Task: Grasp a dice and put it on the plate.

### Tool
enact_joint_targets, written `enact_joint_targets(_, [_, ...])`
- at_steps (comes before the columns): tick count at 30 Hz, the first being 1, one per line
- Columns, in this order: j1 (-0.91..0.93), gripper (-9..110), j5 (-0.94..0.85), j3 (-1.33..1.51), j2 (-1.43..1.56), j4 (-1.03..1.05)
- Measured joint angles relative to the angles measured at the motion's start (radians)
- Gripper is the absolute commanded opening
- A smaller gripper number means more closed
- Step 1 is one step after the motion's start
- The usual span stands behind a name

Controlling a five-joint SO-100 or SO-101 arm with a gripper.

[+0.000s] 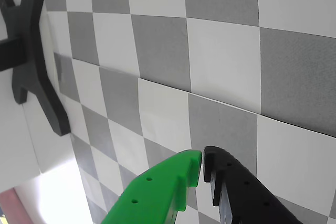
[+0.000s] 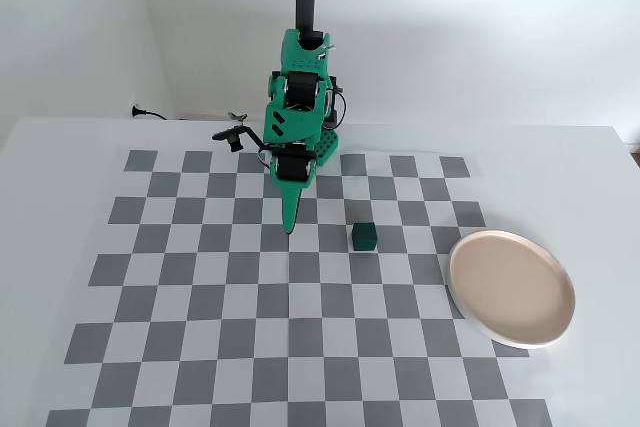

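1. In the wrist view I see the gripper (image 1: 202, 162) coming in from the bottom edge, toward 6 o'clock. The green and the black fingers (image 1: 173, 182) are clenched together at the tips, with nothing between them. Below them is only the checkered surface (image 1: 226, 72). A black bracket (image 1: 34, 61) stands at 9 o'clock. The dice and the plate are not in this view.

2. In the fixed view the gripper (image 2: 290, 225) hangs pointing down over the surface (image 2: 200, 347), and the dice (image 2: 364, 237) lies near it at 3 o'clock, apart from the fingers. The plate (image 2: 512, 288) is well apart from the dice, at about 4 o'clock, and it is empty.

3. I judge that I am at the reach step, the grasp is not begun. The next move calls for opening the fingers, shifting toward 3 o'clock, then going down around the dice.

4. The dice is a cube, so it has no long axis. Its edges run about parallel to the checker lines, so the fingers may close along either one.
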Motion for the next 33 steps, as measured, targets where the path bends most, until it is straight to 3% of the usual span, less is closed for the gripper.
enact_joint_targets(22, [-0.035,-4,-0.011,0.000,0.000,0.000])
enact_joint_targets(26, [-0.074,-4,-0.078,0.000,0.000,0.003])
enact_joint_targets(33, [-0.138,-4,-0.348,0.000,0.000,0.011])
